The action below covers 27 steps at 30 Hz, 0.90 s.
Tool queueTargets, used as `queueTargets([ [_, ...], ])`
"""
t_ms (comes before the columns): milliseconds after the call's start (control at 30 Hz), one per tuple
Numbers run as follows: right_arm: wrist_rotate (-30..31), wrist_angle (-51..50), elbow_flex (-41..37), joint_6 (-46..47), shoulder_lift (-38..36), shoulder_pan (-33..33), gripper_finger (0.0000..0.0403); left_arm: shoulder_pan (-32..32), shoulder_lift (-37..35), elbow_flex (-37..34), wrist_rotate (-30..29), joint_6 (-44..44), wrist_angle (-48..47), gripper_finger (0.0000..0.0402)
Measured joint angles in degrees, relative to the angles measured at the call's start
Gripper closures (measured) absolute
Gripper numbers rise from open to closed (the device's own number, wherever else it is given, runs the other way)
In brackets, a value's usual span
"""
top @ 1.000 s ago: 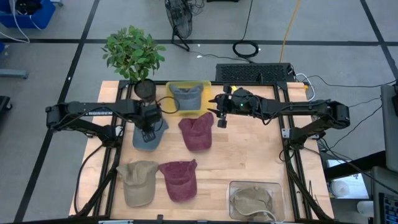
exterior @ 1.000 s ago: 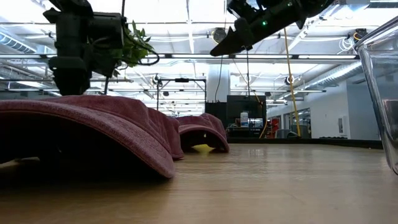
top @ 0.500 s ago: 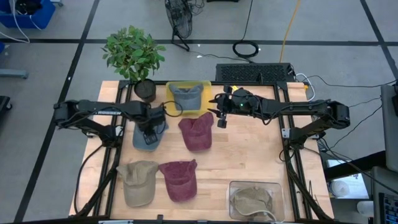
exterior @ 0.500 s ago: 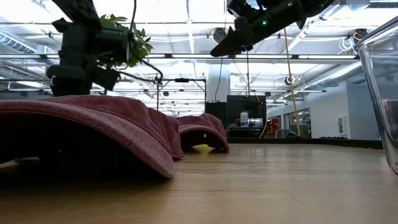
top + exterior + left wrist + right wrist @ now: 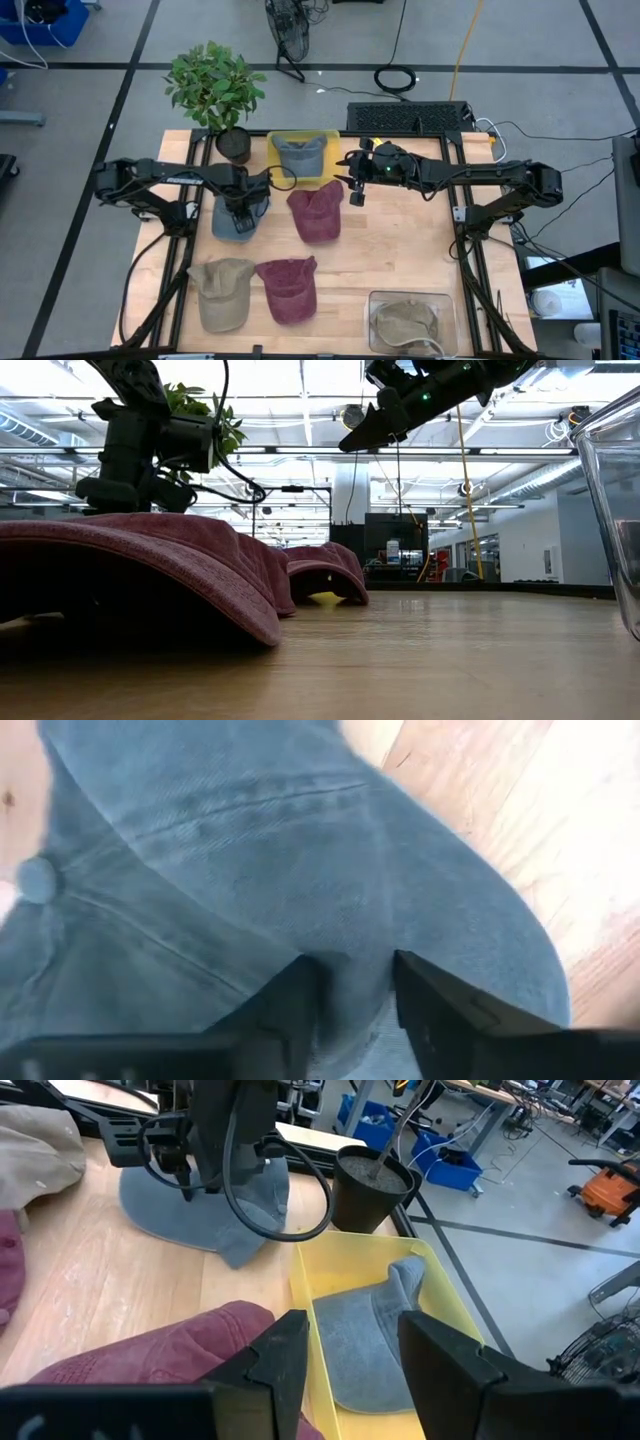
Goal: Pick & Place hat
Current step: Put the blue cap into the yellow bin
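Observation:
A blue-grey hat (image 5: 232,218) lies on the table's far left part, and my left gripper (image 5: 243,197) is on its crown, closing on the cloth (image 5: 355,1005). In the low view a maroon hat hides the left gripper's (image 5: 128,465) fingertips. My right gripper (image 5: 355,192) is open and hovers above the table, between a yellow bin (image 5: 330,140) and a maroon hat (image 5: 315,212). In the right wrist view it (image 5: 355,1370) looks at the bin (image 5: 310,1280), where a grey hat (image 5: 370,1340) lies. My left gripper is closing on a raised fold of the blue-grey hat's crown (image 5: 352,970) between its two fingers, coming from above and pointing down. The brim (image 5: 150,1205) lies flat on the table, and the crown side (image 5: 265,1185) stands up next to the gripper.
Near the front edge lie a tan hat (image 5: 222,292) and a second maroon hat (image 5: 288,288). A clear bin (image 5: 375,300) at the front right holds a tan hat. A potted plant (image 5: 233,145) stands at the far left corner. Bare wood lies right of centre.
My left gripper has moved down onto the blue-grey hat and has tipped. The right arm has kept still.

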Motion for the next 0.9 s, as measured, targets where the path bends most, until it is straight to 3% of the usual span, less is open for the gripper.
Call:
queueTargets([
  [267,0.0,0.02,0.0,-0.02,0.0,0.0,0.0261,0.05,0.0,0.0,0.2,0.06,0.02,0.0389],
  [567,0.0,0.02,0.0,-0.07,0.0,0.0,0.0261,0.13,0.05,2.41,-0.85,-0.46,-2.14,0.0388],
  [900,-0.08,-0.06,0.0,1.45,0.0,0.72,0.0261,-2.56,0.06,16.93,-5.82,0.04,-11.27,0.0395],
])
